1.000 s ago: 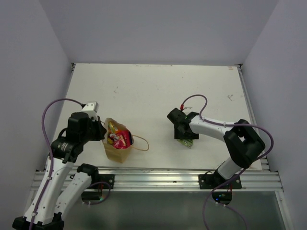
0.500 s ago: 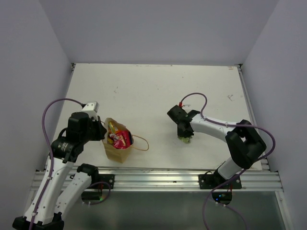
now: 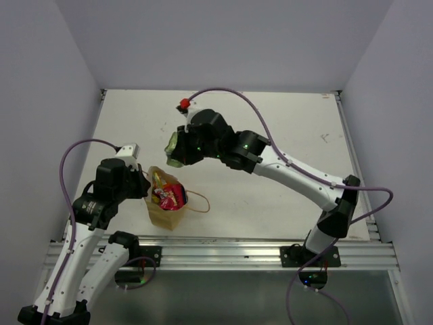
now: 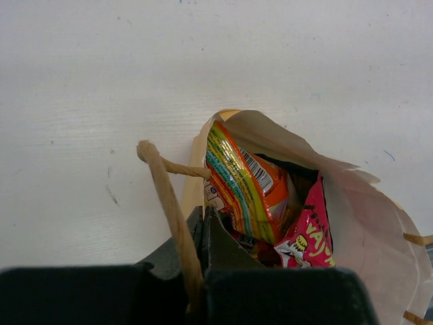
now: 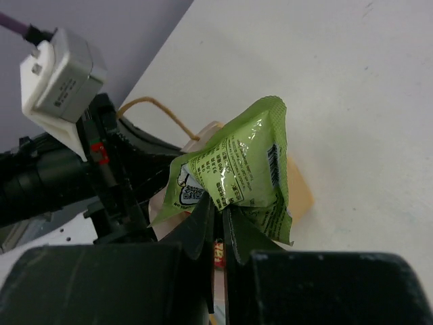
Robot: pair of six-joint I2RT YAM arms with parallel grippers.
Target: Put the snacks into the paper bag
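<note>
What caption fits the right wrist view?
Right gripper holds the pale green packet over the tan paper bag.

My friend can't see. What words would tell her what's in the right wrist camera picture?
The right gripper pinches a crinkly pale green packet by its bottom edge, up over the white table. Behind it are the tan paper bag with a looped string handle and the black left arm.

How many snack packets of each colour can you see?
Green packet: 1, in the right gripper
Orange packet: 1, in the paper bag
Pink packet: 1, in the paper bag
Total: 3 in view
</note>
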